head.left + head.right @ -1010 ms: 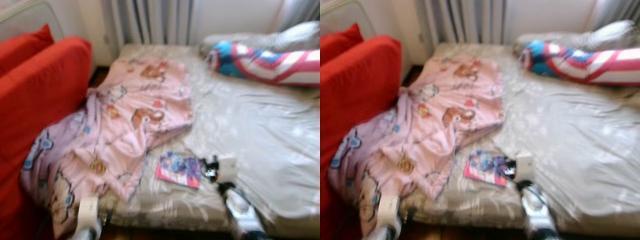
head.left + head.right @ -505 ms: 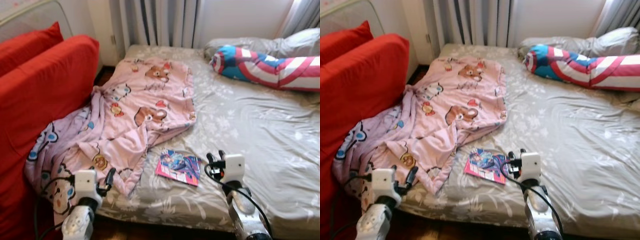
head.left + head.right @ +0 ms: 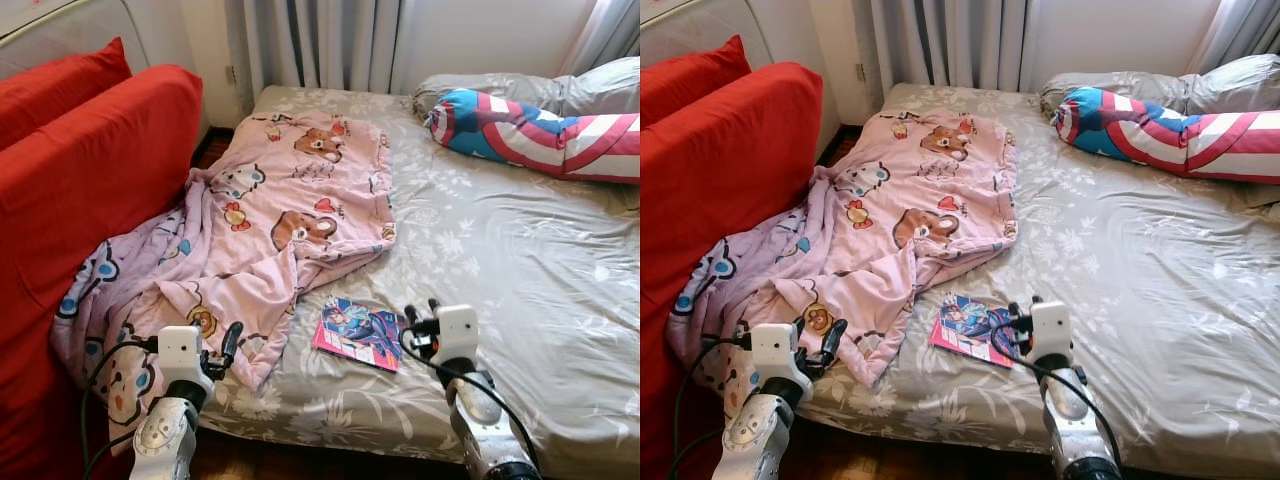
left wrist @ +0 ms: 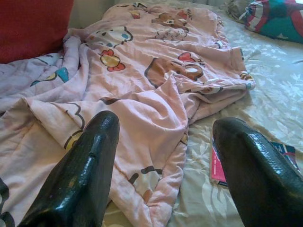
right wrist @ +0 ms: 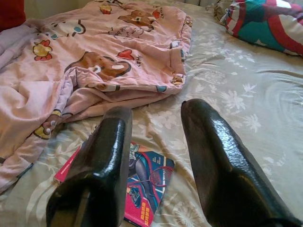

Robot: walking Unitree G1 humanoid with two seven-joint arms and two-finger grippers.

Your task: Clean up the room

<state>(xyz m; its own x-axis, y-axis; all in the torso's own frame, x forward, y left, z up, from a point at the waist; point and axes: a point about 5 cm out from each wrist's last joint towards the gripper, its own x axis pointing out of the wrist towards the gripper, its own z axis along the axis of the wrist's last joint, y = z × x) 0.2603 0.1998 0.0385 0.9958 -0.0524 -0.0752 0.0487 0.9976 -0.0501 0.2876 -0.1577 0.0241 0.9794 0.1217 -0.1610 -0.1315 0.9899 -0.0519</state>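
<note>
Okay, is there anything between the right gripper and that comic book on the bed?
Nothing visible. The right gripper hangs open just beside the comic book, which lies flat on the bare grey sheet. The pink blanket ends short of it.

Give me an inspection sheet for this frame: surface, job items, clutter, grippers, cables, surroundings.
Surface: bed with grey floral sheet, wrinkled.
Job's things: pink cartoon blanket crumpled, spilling off the bed's edge; comic book flat beside it.
Clutter: striped bolster pillow at the head.
Grippers: left gripper open, facing the blanket; right gripper open, above the comic book.
Cables: black leads along both wrists.
Surroundings: red sofa, curtains.
</note>
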